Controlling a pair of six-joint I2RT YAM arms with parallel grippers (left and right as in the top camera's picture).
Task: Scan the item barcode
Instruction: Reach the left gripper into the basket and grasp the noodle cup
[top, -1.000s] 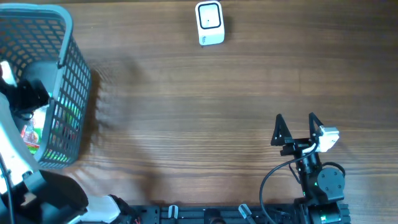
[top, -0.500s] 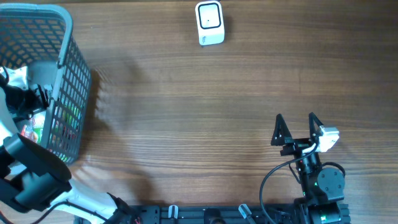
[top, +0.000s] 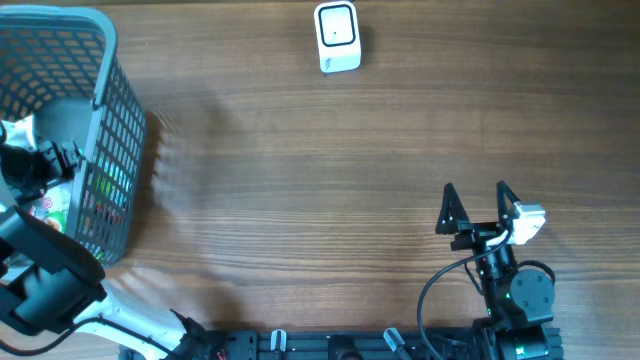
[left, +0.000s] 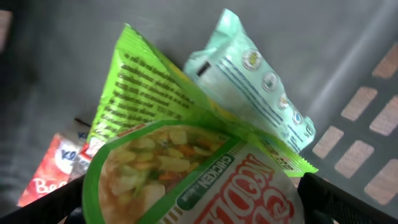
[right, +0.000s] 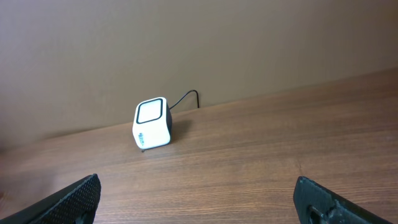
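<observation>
My left gripper (left: 189, 202) is down inside the grey basket (top: 110, 120) and stands open, one black finger on each side of a noodle cup (left: 186, 180) with a green-rimmed lid. Whether the fingers touch the cup I cannot tell. Behind the cup lie a green packet (left: 149, 87), a pale mint pouch (left: 261, 81) and a red packet (left: 46, 168). No barcode shows on the cup. The white scanner (top: 337, 38) sits at the far edge of the table and shows as the scanner (right: 152, 123) in the right wrist view. My right gripper (top: 478, 210) rests open near the front right, holding nothing.
The basket's mesh wall (left: 373, 124) closes in the right side of the left wrist view. The scanner's cable (right: 186, 96) runs back toward the wall. Bare wooden tabletop (top: 320, 200) lies between basket, scanner and right arm.
My left arm has shifted a little toward the near side within the basket, jaws still wide. The right arm has not moved.
</observation>
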